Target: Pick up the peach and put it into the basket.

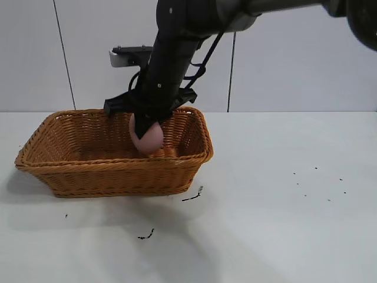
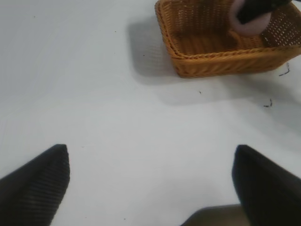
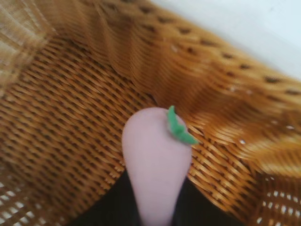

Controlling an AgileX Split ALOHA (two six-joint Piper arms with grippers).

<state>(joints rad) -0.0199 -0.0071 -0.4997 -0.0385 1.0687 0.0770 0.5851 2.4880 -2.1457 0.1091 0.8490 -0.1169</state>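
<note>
The peach (image 1: 147,135) is hanging inside the basket (image 1: 112,177), toward its 3 o'clock end in the exterior view, gripped by the right gripper (image 1: 148,121), whose jaws are closed on its upper part. In the right wrist view the peach (image 3: 157,165) is showing as a smooth, matte, pale pink lump, rounded and slightly elongated, with a small green leaf (image 3: 180,127) curling off its top. Whether its underside is touching the basket floor I cannot tell; it looks close above the weave rather than resting on it.

Judging by this, the placing step is in hand: the fruit is already within the basket walls and only the release is left. The next move calls for parting the jaws gently, perhaps after easing down a little so the peach does not roll, and then lifting straight up to clear the braided rim near the gripper at 12 o'clock.

The basket is a rectangular wicker one, orange-brown, with flared sides, a tightly woven floor and a thick plaited rim; its open weave lets light through near the corners. It is sitting on a plain white desk (image 1: 283,224) carrying a few dark specks (image 1: 191,197) at the basket's 5 o'clock.

The left gripper (image 2: 150,188) is hovering over bare desk well apart from the basket, jaws spread wide and holding nothing.
</note>
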